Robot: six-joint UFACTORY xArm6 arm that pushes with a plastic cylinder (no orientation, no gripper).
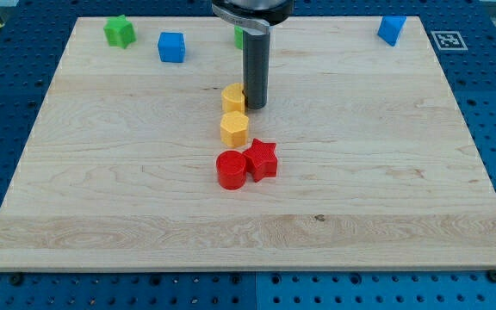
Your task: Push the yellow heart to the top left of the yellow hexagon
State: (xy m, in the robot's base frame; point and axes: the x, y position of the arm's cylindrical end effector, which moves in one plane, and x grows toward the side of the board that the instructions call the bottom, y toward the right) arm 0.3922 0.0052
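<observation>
The yellow heart lies near the board's middle, just above the yellow hexagon, almost touching it. My tip rests against the heart's right side, up and to the right of the hexagon. The dark rod rises from there toward the view's top.
A red cylinder and a red star sit together just below the hexagon. Along the top edge are a green star, a blue cube, a green cylinder partly behind the rod, and a blue block at the right.
</observation>
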